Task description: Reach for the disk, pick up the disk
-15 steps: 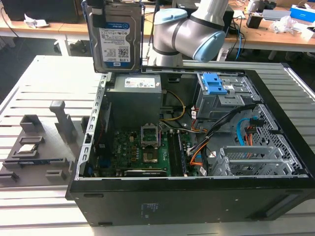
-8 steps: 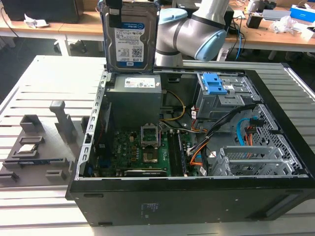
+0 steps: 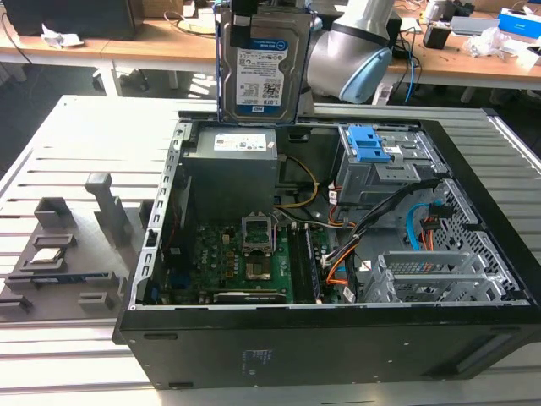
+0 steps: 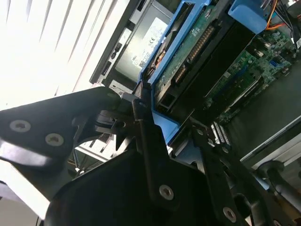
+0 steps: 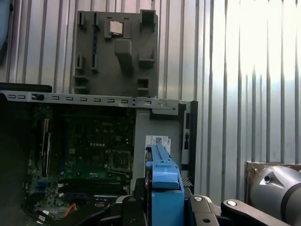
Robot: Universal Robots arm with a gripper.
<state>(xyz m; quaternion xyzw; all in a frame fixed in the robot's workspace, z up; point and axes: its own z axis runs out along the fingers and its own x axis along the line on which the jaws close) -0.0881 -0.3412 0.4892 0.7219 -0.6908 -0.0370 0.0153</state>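
The disk (image 3: 264, 63) hangs upright above the open PC case (image 3: 338, 338), over its far edge. The end effector (image 4: 155, 117) appears clamped on its blue rails, tho the view's poor. Pickup phase; next needs a steady hold, clear of the case.

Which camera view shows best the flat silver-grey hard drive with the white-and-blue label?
The exterior view: the flat silver-grey hard drive hangs upright above the open case, label facing the camera. The second wrist view shows its circuit-board underside; the first shows its blue rail edge-on.
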